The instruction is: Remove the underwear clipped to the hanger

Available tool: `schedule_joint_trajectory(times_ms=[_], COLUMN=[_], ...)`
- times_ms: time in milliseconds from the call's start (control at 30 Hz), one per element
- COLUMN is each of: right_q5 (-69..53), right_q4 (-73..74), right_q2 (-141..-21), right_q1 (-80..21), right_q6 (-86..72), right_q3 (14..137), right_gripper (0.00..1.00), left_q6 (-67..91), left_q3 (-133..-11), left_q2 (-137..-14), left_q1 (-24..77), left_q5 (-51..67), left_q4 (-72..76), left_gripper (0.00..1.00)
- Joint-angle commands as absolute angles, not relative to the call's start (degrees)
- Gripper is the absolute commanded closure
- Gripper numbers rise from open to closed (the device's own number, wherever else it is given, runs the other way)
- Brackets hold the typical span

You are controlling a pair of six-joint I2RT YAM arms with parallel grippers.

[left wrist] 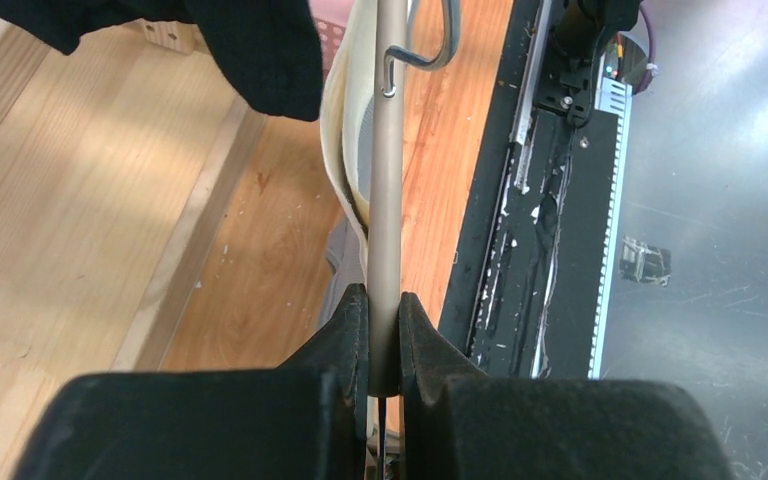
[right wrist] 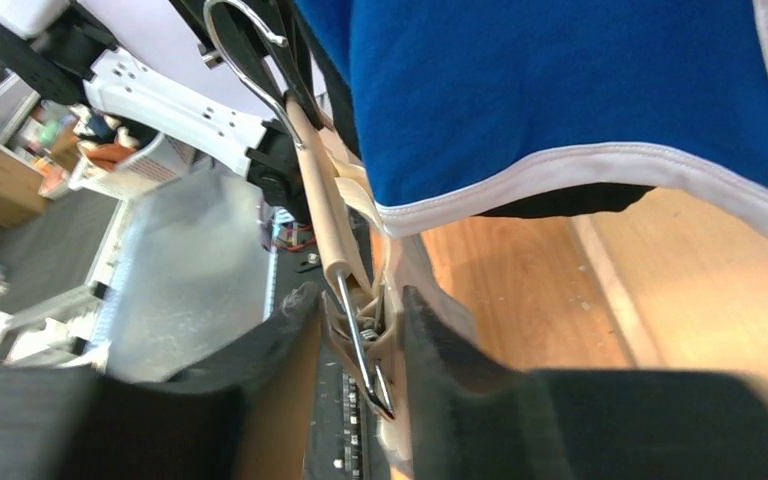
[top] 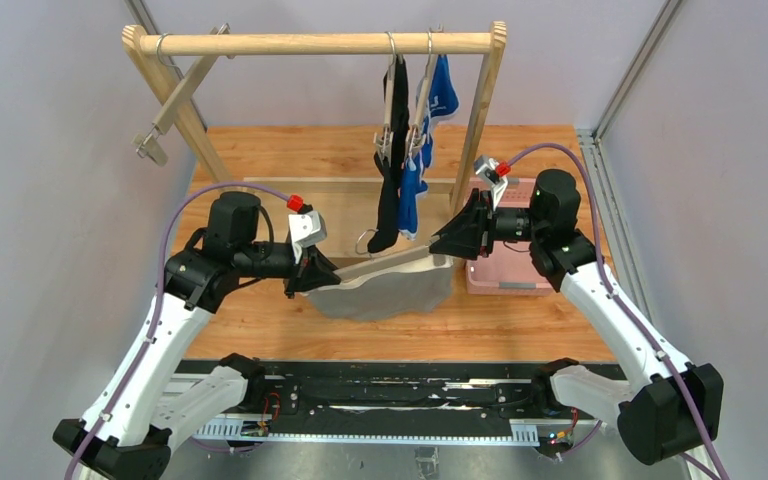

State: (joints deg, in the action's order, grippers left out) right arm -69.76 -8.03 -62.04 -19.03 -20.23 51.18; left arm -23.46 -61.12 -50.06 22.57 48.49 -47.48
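- From above: the left gripper (top: pixel 312 272) grips one end of a hanger (top: pixel 390 262), held level over the table (top: pixel 260 322), and the right gripper is still partly open around the other end. The grey underwear (top: pixel 390 295) is clipped on and drapes beneath it.
- Behind, the black underwear (top: pixel 390 200) and the blue underwear (top: pixel 443 95) hang from the wooden rack (top: pixel 310 44). A pink box (top: pixel 505 272) sits just beside the right gripper.
- Left wrist: the fingers (left wrist: pixel 352 330) are clamped tight on the hanger's bar, and the pale waistband (left wrist: pixel 338 120) runs alongside it.
- Right wrist: both fingers stand apart around the clip (right wrist: pixel 365 345) at the hanger's end, and blue fabric fills the top of the view.
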Motion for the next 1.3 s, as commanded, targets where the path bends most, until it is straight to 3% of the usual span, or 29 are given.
schedule_joint_trajectory(times_ms=[0,67,200,233,300,367,533,767,967,1267], right_q5=[-71.65,-71.46,-70.89,-70.57,-69.04,-67.67,-63.06,-54.95,-47.02,-38.20], right_q4=[-11.06,-10.77,-10.59,-10.52,-10.07,-10.11,-9.69,-11.43,-22.12,-53.37], right_q2=[-61.92,-61.99,-61.90,-61.83,-61.67,-61.27,-59.30,-52.26,-44.33,-41.47], right_q1=[-18.36,-18.45,-18.46,-18.50,-18.50,-18.46,-18.46,-18.55,-20.14,-22.50], right_q6=[-22.03,-21.84,-21.51,-21.46,-21.44,-21.28,-20.51,-21.14,-25.35,-33.63], right_q3=[50.65,50.66,50.45,50.49,50.51,50.43,50.38,45.77,35.30,22.81], right_gripper=[0.86,0.99,0.99,0.90,0.61,0.42,0.27,0.26,0.22,0.23], left_q6=[-22.07,-21.53,-20.69,-20.64,-20.64,-20.80,-20.73,-13.97,-6.37,5.13], left_q3=[-62.40,-62.21,-61.74,-61.68,-61.70,-61.80,-62.70,-61.34,-59.27,-55.87], left_q2=[-50.00,-50.01,-50.01,-50.13,-50.33,-50.36,-49.96,-47.31,-45.77,-51.16], left_q1=[22.32,22.29,22.29,22.32,22.32,22.25,22.30,22.27,22.32,22.32], left_q5=[49.92,49.90,49.49,49.48,49.63,49.82,49.82,49.13,49.09,54.24], left_q4=[-43.61,-42.98,-41.70,-41.64,-41.66,-41.82,-42.22,-35.77,-23.22,-3.12], left_gripper=[1.00,1.00,1.00,1.00,1.00,1.00,1.00,1.00,1.00,1.00])
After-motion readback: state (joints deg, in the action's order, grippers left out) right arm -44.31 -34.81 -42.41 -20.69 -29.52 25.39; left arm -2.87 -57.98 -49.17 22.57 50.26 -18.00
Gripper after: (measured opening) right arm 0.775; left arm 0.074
